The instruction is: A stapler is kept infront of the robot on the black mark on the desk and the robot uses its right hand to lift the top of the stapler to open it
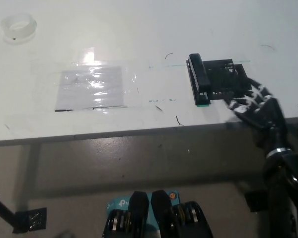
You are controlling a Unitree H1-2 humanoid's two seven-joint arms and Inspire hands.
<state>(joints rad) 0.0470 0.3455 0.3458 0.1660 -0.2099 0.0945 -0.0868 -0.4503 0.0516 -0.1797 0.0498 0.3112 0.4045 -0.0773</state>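
Head view: stapler (199, 79) closed, on left edge of black mark (228, 79), set back from desk (139, 29) front edge. I see right hand (253, 101) over mark's right corner, fingers spread, grasping nothing. Taped-down grey sheet and clear tape roll left of stapler.

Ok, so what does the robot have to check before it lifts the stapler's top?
1. Stapler on the black mark: ok, it lies along the mark's left edge.
2. Stapler top down, ready to be lifted: ok, it looks closed.
3. Right hand near the stapler: ok, over the mark's lower right corner, fingers apart.
4. Right hand touching the stapler top: not ok, a gap remains.
5. Path between hand and stapler free: ok, only the mark lies there.
6. Left hand out of the way: ok, its fingertips show at the lower left edge, off the desk.
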